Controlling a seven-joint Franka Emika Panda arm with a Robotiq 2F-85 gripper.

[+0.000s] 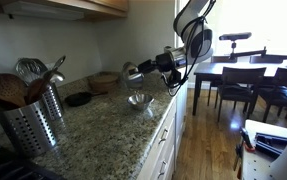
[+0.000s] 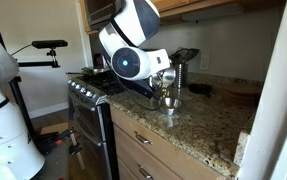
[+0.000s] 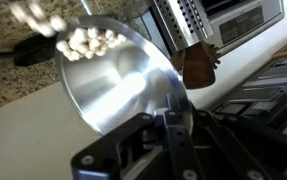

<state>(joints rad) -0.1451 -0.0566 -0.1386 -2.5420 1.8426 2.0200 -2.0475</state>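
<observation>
The fingers (image 3: 171, 128) pinch the rim of a steel bowl (image 3: 113, 85), which is held tipped on its side in the air. Beneath it stretches a speckled stone bench (image 1: 103, 140), with a perforated metal utensil holder (image 1: 33, 122) standing near one end. A smaller metal bowl (image 1: 138, 99) sits on the bench just under the tipped one. Small white pieces (image 3: 88, 42) cluster at the held bowl's far rim.
</observation>
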